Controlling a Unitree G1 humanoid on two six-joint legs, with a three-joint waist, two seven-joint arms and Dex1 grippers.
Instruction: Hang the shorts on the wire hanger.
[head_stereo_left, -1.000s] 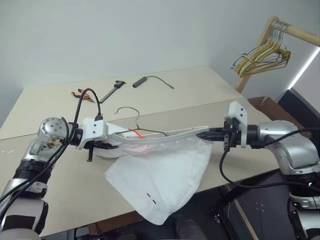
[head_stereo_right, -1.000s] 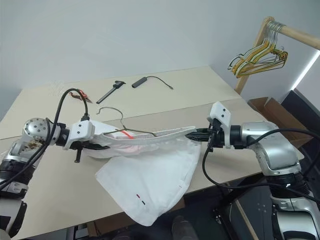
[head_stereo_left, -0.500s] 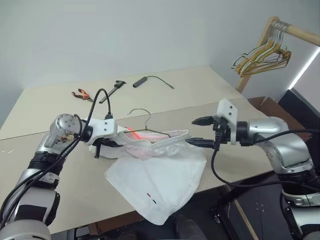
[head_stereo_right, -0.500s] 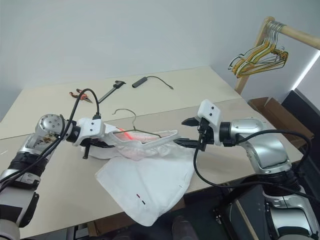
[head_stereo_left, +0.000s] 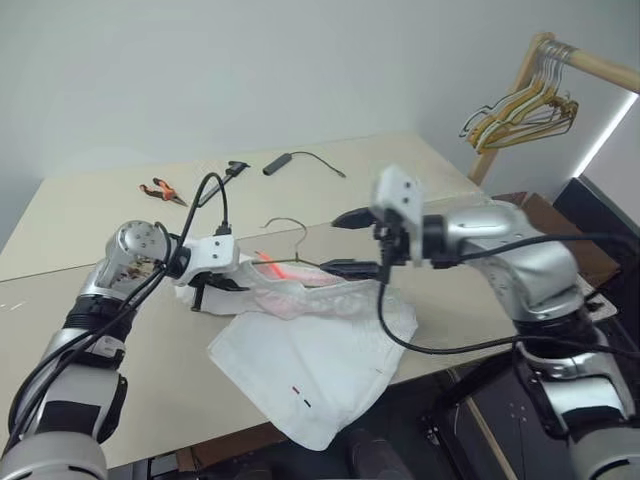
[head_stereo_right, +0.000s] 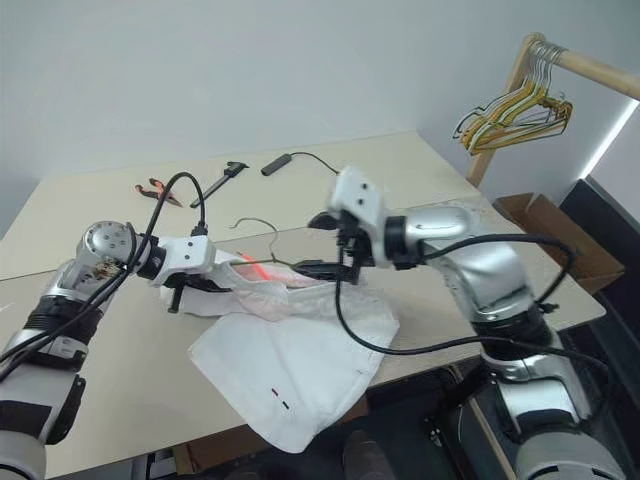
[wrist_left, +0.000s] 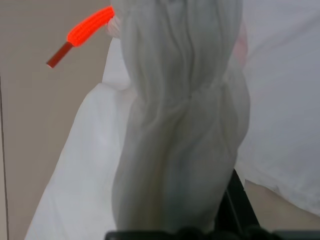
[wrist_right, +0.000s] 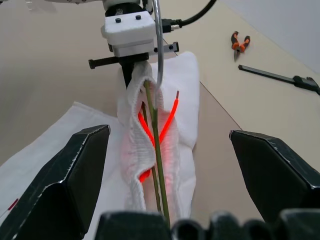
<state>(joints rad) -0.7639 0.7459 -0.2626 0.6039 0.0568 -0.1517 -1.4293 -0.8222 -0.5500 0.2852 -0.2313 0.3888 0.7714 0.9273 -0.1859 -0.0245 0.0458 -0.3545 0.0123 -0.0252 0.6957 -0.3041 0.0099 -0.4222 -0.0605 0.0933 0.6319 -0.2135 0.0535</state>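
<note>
Our left gripper (head_stereo_left: 212, 283) pinches shorts (head_stereo_left: 318, 365) waistband, lifting it so hanger (wrist_right: 156, 145) stays threaded inside. Our right gripper (head_stereo_left: 355, 243) spread wide, empty, aimed along hanger.

White shorts (head_stereo_left: 310, 345) hang past the table edge (head_stereo_left: 150, 420), covering it. The hanger (wrist_right: 156, 150) runs down into the gathered waistband, its lower part hidden. Bunched cloth hides the left gripper's (wrist_left: 175, 220) fingertips in its wrist view.
</note>
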